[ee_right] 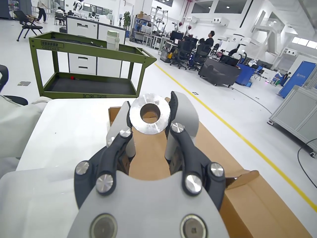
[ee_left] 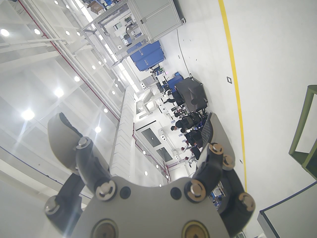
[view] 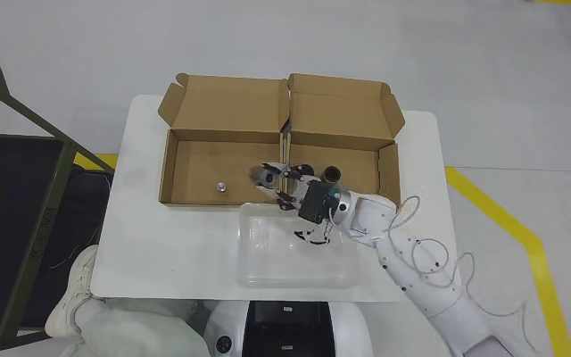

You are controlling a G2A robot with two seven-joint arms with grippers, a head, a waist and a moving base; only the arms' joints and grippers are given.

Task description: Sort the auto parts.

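Robotics lab hall: workstations (ee_right: 188,48), machine enclosures (ee_left: 153,8)

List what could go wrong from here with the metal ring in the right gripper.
1. The right gripper pinches the metal ring only at its rim, so it might slip or twist out.
2. The ring hangs over the left box, close to the wall shared with the right box; a release here might hit that wall.

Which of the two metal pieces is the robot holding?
The ring, clamped in the right gripper's fingers above the cardboard box; the other piece lies loose on that box's floor.
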